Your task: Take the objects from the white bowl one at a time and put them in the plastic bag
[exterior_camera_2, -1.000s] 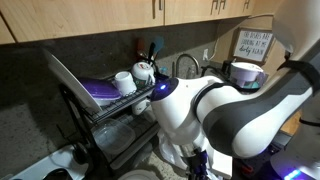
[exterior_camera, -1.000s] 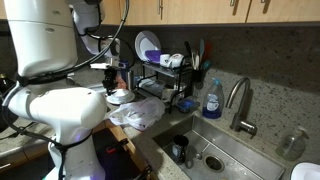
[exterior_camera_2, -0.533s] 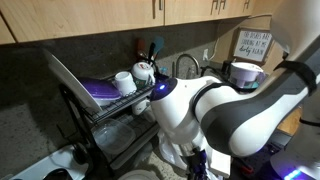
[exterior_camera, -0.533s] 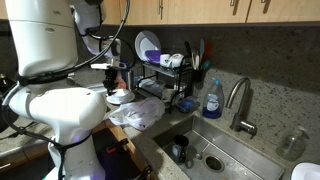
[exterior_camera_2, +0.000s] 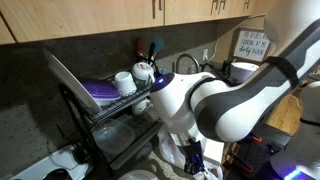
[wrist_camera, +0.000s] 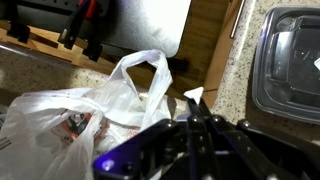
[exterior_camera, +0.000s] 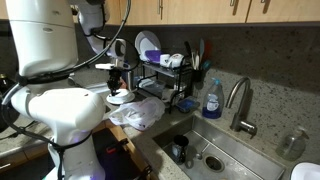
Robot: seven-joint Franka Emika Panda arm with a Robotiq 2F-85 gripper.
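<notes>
The white bowl sits on the counter left of the dish rack, partly hidden by my arm. The crumpled white plastic bag lies just in front of it; in the wrist view the plastic bag fills the left half with its handle loop open. My gripper hangs above the counter beside the bag. In the wrist view the gripper has its fingers together, pinching a small white object at the tips, to the right of the bag's opening. The bowl's contents are hidden.
A black dish rack with plates and cups stands behind the bag. The sink with tap and blue soap bottle lies to the right. A clear plastic container sits on the speckled counter. My arm blocks much of an exterior view.
My gripper has shifted slightly to the right, towards the bag; the arm has turned in both exterior views. The bag and bowl have not moved.
</notes>
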